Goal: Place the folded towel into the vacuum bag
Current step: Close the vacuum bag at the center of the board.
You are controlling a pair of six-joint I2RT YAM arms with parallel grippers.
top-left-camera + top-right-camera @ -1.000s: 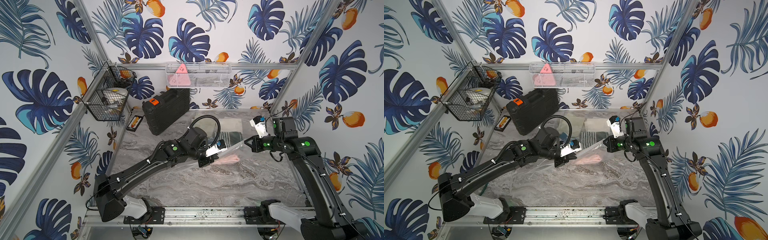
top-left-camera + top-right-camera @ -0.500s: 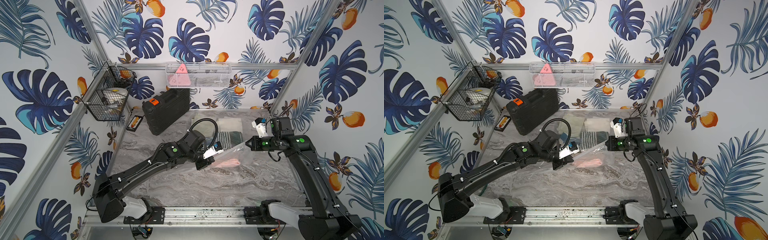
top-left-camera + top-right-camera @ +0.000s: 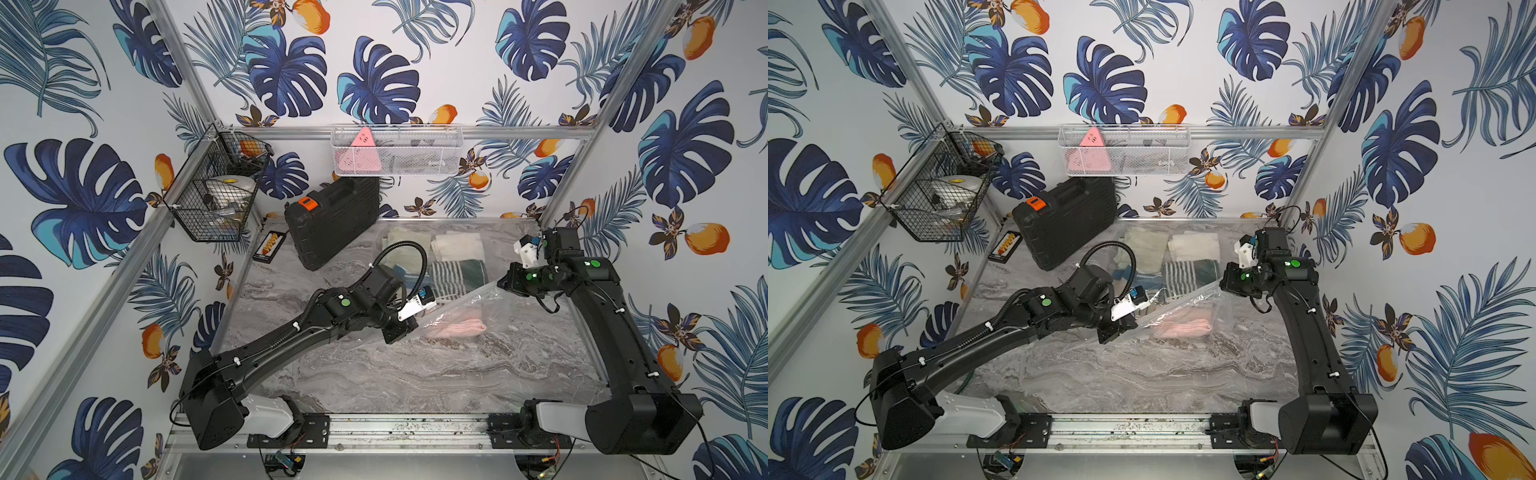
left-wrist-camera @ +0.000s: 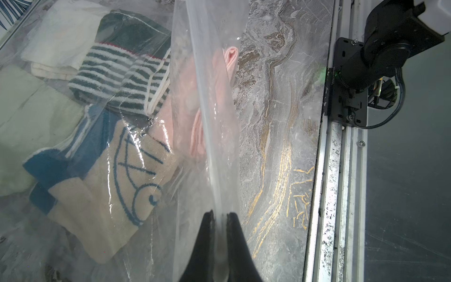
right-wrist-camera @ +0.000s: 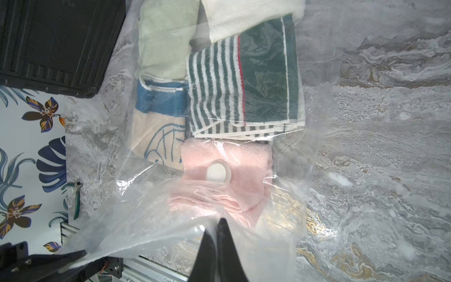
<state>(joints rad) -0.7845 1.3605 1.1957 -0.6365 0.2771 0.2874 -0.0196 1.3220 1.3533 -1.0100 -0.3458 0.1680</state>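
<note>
The folded pink towel (image 3: pixel 459 328) lies flat on the table (image 3: pixel 415 374), seen through clear plastic. The bag's round white valve (image 5: pixel 218 171) sits over it, so it looks to be inside the vacuum bag (image 3: pixel 469 299), just within the mouth, though the frames cannot settle that.

Taking the towel as the centre of a dial in a top view, the left gripper (image 3: pixel 403 332) is at nine o'clock. Its jaws are pressed together on the bag's edge strip, as its wrist view shows (image 4: pixel 220 217). The right gripper (image 3: pixel 500 284) is between one and two o'clock, its jaws likewise pinching the plastic (image 5: pixel 216 222). The edge runs taut and lifted between them, above the towel.

A striped towel (image 3: pixel 457 276) touches the pink one at twelve o'clock, with a blue and cream towel (image 4: pixel 109 175) beside it, both under the plastic. A black case (image 3: pixel 332 224) stands well apart at ten o'clock.

To do this step well:
- Hold both pinches firm and move the two arms together, so the slippery film neither slackens nor tears.
- Draw the lifted edge towards six o'clock, past the towel's near fold, before lowering it.
- Go slowly enough that the plastic does not drag the towel open.
</note>
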